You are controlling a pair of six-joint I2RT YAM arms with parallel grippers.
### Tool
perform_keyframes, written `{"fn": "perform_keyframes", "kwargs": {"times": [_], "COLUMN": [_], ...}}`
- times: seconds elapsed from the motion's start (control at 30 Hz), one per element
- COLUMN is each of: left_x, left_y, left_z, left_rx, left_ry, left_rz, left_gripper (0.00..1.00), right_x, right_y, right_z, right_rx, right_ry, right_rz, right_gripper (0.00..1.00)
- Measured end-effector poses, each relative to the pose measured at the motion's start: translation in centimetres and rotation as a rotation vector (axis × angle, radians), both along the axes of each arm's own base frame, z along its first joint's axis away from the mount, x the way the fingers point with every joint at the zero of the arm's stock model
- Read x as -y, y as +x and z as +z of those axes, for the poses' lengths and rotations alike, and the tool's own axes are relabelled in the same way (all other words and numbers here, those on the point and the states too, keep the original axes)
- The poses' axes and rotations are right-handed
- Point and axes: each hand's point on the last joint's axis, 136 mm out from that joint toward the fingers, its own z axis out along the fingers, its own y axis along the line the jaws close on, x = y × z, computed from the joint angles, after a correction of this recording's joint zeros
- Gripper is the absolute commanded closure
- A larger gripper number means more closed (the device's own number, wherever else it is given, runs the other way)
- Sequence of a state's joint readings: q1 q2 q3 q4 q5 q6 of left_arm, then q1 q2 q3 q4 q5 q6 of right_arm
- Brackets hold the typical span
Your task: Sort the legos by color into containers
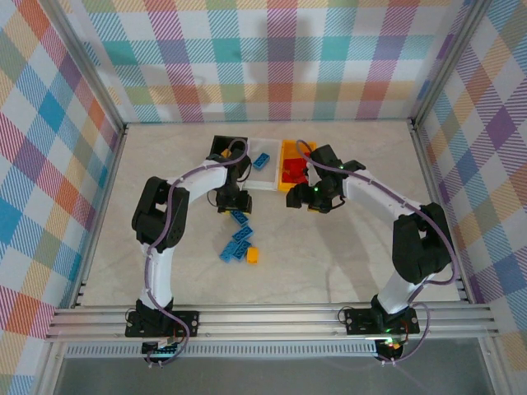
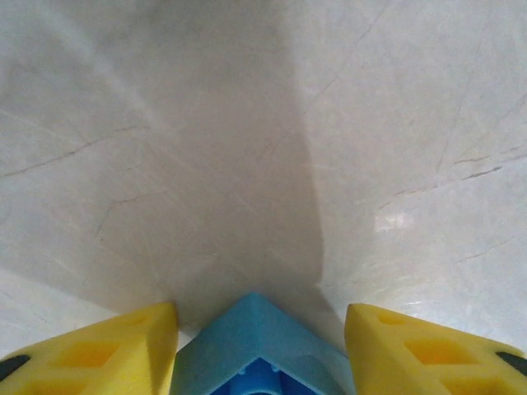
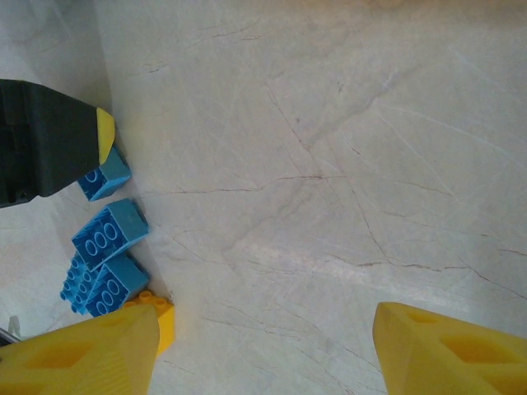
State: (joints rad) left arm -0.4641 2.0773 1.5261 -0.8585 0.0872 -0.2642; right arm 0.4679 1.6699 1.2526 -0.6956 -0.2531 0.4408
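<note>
My left gripper point(image 1: 233, 203) is partly open around a blue lego point(image 2: 255, 346), which sits between its yellow fingers point(image 2: 99, 352) low over the table. The same lego point(image 3: 103, 177) shows under the left gripper's tip point(image 3: 100, 134) in the right wrist view. More blue legos point(image 1: 235, 243) and one orange lego point(image 1: 253, 255) lie loose just in front of it. My right gripper point(image 3: 263, 354) stands open over bare table, in front of the yellow-orange bin point(image 1: 287, 151). That bin holds red legos point(image 1: 294, 171). The white bin point(image 1: 262, 177) holds one blue lego point(image 1: 262, 160). The black bin point(image 1: 222, 146) stands to its left.
The three bins stand side by side at the back middle of the marble table point(image 1: 346, 247). Checkered walls and a metal frame point(image 1: 272, 317) enclose the table. Open tabletop lies to the right and left of the loose legos.
</note>
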Motion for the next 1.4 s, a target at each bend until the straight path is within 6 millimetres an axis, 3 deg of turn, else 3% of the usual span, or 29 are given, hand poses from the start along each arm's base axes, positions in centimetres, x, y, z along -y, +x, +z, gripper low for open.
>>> {"fn": "perform_keyframes", "kwargs": {"times": [0.07,0.13,0.3,0.43,0.57,0.87,1.07,1.23,1.4], "left_x": [0.0,-0.2,-0.6,-0.6,-0.1,0.6,0.3,-1.0,-0.3], "left_y": [-0.2,-0.3,-1.2,-2.2,-2.8,-3.1,-1.8,-0.8,2.6], "left_z": [0.0,0.1,0.6,1.1,1.1,0.2,1.3,2.2,6.3], "left_rx": [-0.009,-0.014,-0.04,-0.058,-0.079,-0.112,-0.084,-0.074,0.026], "left_ry": [-0.006,-0.015,-0.019,-0.038,-0.054,-0.056,-0.059,-0.063,-0.122], "left_rz": [0.002,0.004,0.013,0.035,0.065,0.1,0.106,0.126,0.123], "left_gripper": [0.42,0.23,0.2,0.26,0.41,0.65,0.68,0.68,0.68], "right_x": [0.0,-0.1,-0.3,-0.4,-0.6,-0.7,-0.3,-0.2,0.2], "right_y": [0.0,0.0,-0.2,-0.1,0.0,-0.1,-0.7,-0.7,-0.1], "right_z": [0.0,0.0,0.0,0.1,0.1,-0.1,-1.1,-0.8,1.2], "right_rx": [0.0,-0.003,-0.007,-0.007,-0.005,-0.005,-0.03,-0.019,0.056], "right_ry": [0.0,0.002,0.007,0.015,0.023,0.025,0.009,0.007,0.021], "right_rz": [-0.001,-0.002,-0.001,-0.004,-0.003,0.001,0.0,-0.002,-0.016], "right_gripper": [0.3,0.3,0.3,0.3,0.3,0.3,0.3,0.29,0.28]}}
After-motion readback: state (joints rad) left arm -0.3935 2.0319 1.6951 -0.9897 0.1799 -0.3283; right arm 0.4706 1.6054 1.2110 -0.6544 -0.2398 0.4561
